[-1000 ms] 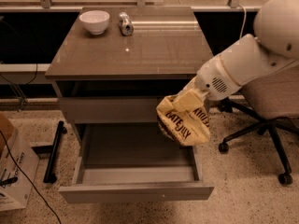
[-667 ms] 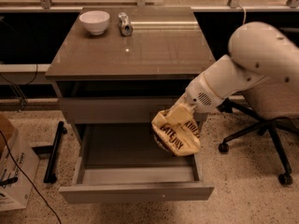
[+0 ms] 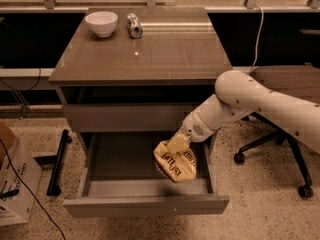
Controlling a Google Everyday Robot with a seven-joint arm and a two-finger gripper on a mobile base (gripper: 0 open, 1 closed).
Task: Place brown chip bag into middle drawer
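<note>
The brown chip bag (image 3: 175, 164), yellow-tan with dark lettering, hangs from my gripper (image 3: 178, 143), which is shut on its top edge. The bag is over the right part of the open middle drawer (image 3: 145, 204), low between its side walls, just above or touching the grey floor (image 3: 125, 159). My white arm reaches in from the right, passing under the tabletop's front edge.
A white bowl (image 3: 101, 23) and a small silver can (image 3: 134, 25) stand at the back left of the brown tabletop (image 3: 145, 54). A closed upper drawer front (image 3: 125, 116) sits above the open one. An office chair (image 3: 280, 149) stands to the right, a cardboard box (image 3: 12, 179) on the floor at left.
My arm has swung left and down, carrying the bag from beside the cabinet's right edge into the open drawer's space.
</note>
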